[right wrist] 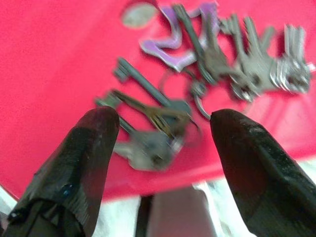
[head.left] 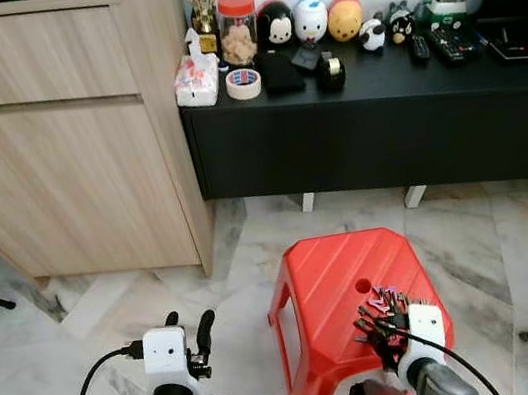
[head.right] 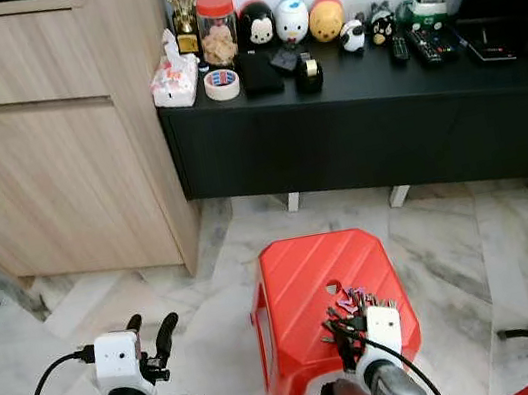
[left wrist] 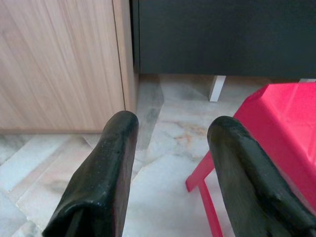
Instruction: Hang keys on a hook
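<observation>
**Reaching for the keys on the red stool**

We hold our right end effector (right wrist: 160, 143) spread wide just above the bunch of keys (right wrist: 212, 74), which lies on the red plastic stool (head.left: 328, 278) near the small hole in its seat. Nothing is gripped yet; this looks like the pick-up step. Our left end effector (left wrist: 168, 163) hangs released beside the stool, over the marble floor (head.left: 514, 237). Next we judge the fingers must drop around the key ring and close. We see no hook from here, so finding one comes afterwards.
</observation>
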Motion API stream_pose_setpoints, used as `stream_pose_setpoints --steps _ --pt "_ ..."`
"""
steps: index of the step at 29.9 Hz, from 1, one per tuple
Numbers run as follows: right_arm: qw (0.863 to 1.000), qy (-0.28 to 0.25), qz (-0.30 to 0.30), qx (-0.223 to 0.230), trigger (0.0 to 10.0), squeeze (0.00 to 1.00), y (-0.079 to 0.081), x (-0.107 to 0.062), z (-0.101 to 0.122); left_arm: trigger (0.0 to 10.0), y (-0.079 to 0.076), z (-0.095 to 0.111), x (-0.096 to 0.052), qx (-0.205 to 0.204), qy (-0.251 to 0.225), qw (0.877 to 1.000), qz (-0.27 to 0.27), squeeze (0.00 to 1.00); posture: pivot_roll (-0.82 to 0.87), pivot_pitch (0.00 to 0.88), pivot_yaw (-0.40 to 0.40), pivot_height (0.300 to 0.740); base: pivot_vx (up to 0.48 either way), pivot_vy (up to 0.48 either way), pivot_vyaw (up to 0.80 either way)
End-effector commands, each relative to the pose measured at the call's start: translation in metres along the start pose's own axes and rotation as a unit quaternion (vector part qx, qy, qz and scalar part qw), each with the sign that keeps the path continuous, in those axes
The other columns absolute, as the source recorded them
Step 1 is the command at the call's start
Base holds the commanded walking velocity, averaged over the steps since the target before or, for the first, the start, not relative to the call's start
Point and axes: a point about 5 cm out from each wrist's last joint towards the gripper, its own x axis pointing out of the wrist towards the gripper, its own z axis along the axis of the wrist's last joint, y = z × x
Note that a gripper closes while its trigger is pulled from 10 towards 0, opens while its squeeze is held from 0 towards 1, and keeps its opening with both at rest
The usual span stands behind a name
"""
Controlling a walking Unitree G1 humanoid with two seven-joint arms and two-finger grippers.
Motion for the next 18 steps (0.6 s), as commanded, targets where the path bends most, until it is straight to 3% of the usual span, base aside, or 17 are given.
stream_pose_setpoints --steps 1,11,18 --pt "1.0 -0.022 0.014 -0.004 10.0 0.0 0.005 0.002 0.008 10.0 -0.004 0.001 0.001 0.001 0.003 1.0 -0.006 0.0 0.11 0.142 -0.12 0.627 0.0 0.0 0.0" --pt "1.0 -0.016 0.008 -0.015 10.0 0.0 0.005 0.001 0.004 10.0 -0.004 0.002 0.002 0.003 0.006 1.0 -0.009 0.0 0.11 0.145 -0.121 0.627 0.0 0.0 0.0" --pt "0.999 -0.016 -0.033 0.012 10.0 0.0 -0.005 -0.002 -0.001 10.0 -0.004 0.0 0.003 0.005 0.009 1.0 -0.008 0.0 0.11 0.141 -0.123 0.627 0.0 0.0 0.0"
